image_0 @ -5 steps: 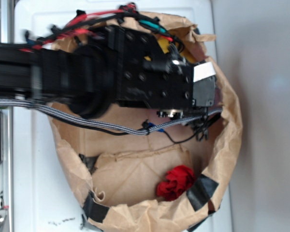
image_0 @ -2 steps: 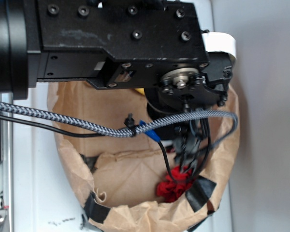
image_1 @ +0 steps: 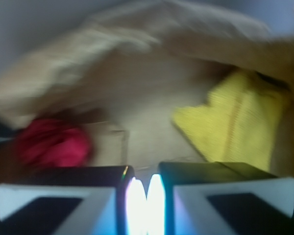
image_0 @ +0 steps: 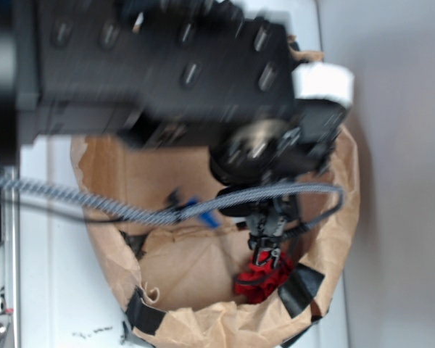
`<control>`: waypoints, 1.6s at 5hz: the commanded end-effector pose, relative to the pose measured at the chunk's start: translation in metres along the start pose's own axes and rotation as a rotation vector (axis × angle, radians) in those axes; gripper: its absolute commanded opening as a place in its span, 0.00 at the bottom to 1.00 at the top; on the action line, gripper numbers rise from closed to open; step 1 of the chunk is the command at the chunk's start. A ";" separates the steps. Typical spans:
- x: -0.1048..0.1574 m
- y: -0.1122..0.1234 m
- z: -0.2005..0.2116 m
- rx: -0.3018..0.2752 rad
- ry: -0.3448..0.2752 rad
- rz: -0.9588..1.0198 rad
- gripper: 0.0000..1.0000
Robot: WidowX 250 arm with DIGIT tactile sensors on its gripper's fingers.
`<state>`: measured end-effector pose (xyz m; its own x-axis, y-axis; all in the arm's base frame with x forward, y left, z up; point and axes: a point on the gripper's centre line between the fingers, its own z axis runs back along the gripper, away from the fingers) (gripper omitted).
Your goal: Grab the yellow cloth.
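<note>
In the wrist view the yellow cloth (image_1: 240, 122) lies crumpled at the right on the brown paper floor, ahead of and to the right of my gripper (image_1: 147, 191). The jaws stand together with nothing between them, above bare paper and apart from the cloth. A small red cloth (image_1: 51, 144) lies ahead to the left. In the exterior view the black arm (image_0: 167, 65) fills the top and hides the yellow cloth. The red cloth (image_0: 257, 283) shows below it.
Both cloths lie inside a wide brown paper bag (image_0: 341, 217) with a rolled rim and black tape patches (image_0: 299, 286). It stands on a white surface (image_0: 58, 290). A braided cable (image_0: 94, 206) and thin black wires hang from the arm across the bag.
The arm has come up towards the exterior camera, grown much larger in view and covered the yellow cloth. It is blurred now, still moving; its hanging wires have come over the red cloth.
</note>
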<state>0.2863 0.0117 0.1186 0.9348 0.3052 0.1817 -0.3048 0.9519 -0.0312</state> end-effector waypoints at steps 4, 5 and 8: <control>0.025 0.080 -0.047 0.204 -0.190 0.365 1.00; 0.030 0.088 -0.050 0.202 -0.197 0.387 1.00; 0.040 0.056 -0.081 0.265 -0.237 0.367 1.00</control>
<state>0.3199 0.0769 0.0290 0.7122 0.5786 0.3974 -0.6693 0.7305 0.1357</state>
